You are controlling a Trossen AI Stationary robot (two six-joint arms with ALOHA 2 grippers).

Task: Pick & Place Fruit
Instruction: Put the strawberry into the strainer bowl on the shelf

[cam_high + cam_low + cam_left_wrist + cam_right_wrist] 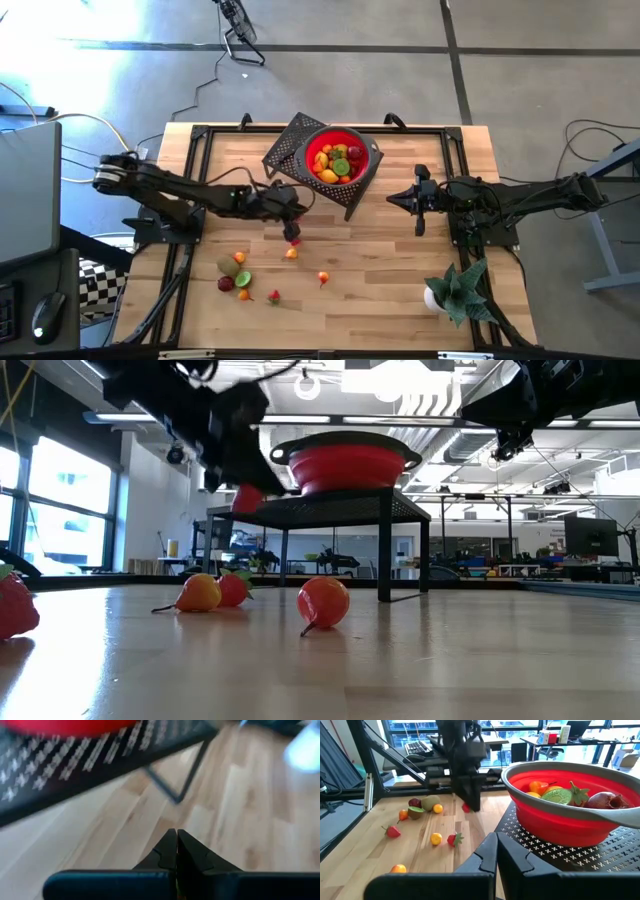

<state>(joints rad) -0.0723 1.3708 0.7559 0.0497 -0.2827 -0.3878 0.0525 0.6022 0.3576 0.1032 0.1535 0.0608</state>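
A red bowl (371, 166) holding several toy fruits stands on a black perforated stand (288, 148) at the table's far middle. More fruits lie loose on the wood near the front left: an orange one (291, 254), a red-orange one (323, 602) and a strawberry (454, 839) among them. My left gripper (297, 216) hovers above the table just left of the stand, shut on a small red fruit (248, 498). My right gripper (393, 200) waits shut and empty in the air to the right of the bowl. My left gripper holds the small red fruit (465, 808) at its fingertips, the fingers slanting down toward the table's right. The fruit hangs just below the tips, lifted clear of the wood. Which part of it the fingers have is hidden; my own wrist view shows only shut fingertips (170, 842).
A spiky green plant in a white pot (455, 290) stands at the front right. A cluster of fruits (235, 272) lies front left. The stand's thin legs (384, 550) rise beside my left gripper. A few loose fruits lie on the wood between the stand and the front edge.
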